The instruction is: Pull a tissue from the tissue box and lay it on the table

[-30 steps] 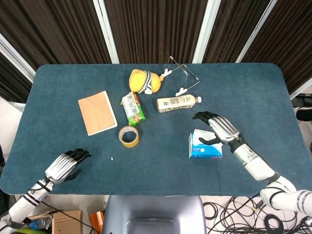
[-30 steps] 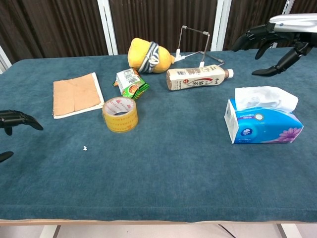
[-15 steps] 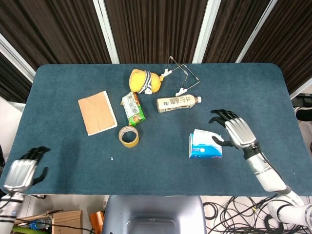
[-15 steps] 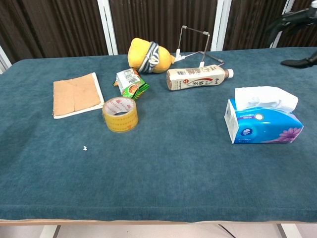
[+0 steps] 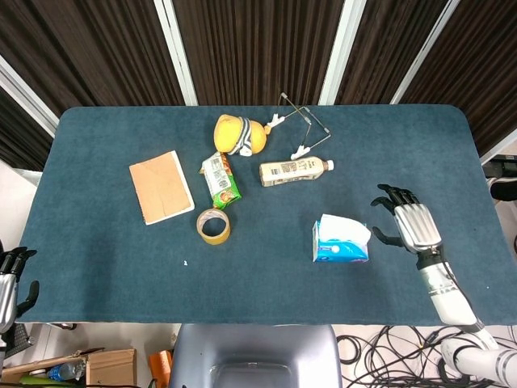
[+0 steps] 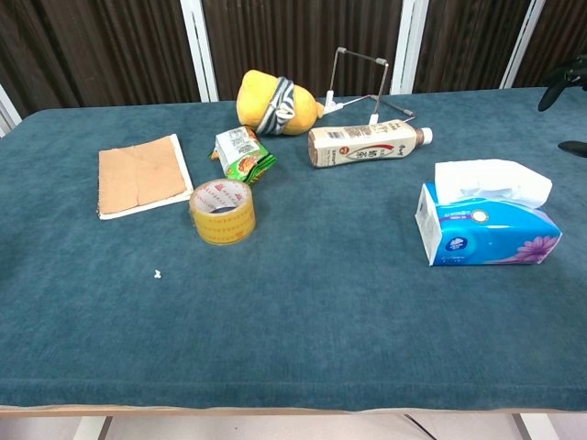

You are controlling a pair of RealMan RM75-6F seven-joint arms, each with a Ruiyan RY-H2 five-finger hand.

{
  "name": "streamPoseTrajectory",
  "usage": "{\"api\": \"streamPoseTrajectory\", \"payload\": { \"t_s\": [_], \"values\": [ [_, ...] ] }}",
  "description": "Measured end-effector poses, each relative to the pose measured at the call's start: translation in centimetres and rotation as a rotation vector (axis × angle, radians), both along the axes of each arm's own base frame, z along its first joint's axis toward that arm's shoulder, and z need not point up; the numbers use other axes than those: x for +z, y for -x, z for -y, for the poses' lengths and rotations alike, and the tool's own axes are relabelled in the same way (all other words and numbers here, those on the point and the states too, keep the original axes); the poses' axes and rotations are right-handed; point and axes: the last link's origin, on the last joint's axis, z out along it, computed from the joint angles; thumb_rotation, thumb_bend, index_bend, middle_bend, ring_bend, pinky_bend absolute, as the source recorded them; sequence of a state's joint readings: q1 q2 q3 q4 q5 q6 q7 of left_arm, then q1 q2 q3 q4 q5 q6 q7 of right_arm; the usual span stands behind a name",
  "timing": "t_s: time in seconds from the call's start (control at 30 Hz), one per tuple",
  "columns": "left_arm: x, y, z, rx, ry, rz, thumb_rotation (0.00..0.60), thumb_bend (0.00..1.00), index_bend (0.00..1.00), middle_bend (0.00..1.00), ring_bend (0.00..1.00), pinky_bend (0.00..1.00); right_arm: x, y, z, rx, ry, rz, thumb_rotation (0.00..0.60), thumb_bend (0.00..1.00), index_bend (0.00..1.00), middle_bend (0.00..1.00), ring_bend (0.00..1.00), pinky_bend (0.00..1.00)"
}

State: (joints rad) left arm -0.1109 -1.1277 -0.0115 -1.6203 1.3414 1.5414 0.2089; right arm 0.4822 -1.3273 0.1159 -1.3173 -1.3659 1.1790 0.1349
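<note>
Tissue box (image 5: 340,242) lies right of centre in the head view, blue carton on its long side, a white tissue (image 5: 346,229) puffed up out of the slot; in the chest view it shows at mid-right with the sheet standing clear above the top. That free-standing tuft is the natural place to pinch, and nothing has hold of it. Right hand (image 5: 411,225) sits just beside the box at the right of the head view, apart from it, fingers spread and slightly curled, holding nothing; only dark fingertips show at the chest view's right edge. Left hand (image 5: 10,283) is at the far lower left edge, off the table (image 5: 105,250), partly cropped, fingers apart, nothing in it. Judgement: pull not yet begun. Bare blue cloth in the lower centre of the frame would take the sheet; the tape roll (image 5: 214,225), notebook (image 5: 160,187), snack packet (image 5: 220,179) and bottle (image 5: 295,170) crowd the upper middle.
</note>
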Motion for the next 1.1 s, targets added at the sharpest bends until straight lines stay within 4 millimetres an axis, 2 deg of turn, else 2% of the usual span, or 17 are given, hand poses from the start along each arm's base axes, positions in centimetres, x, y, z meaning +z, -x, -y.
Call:
{"api": "streamPoseTrajectory", "payload": {
  "t_s": [0.4,1.1],
  "values": [
    [-0.3,0.2,-0.1,0.012,0.013,-0.001,0.600,0.45,0.27,0.21,0.19,0.42,-1.6,0.8,0.6,-0.049,-0.086,-0.020,0.600,0.22,0.39,0.12,0.13,0.17],
    [-1.2,0.2,-0.4,0.012,0.058,-0.005,0.600,0.45,0.27,0.21,0.19,0.43,-2.2,0.3,0.7,-0.065,-0.164,0.002,0.600,0.22,0.39,0.12,0.13,0.17]
  ]
}}
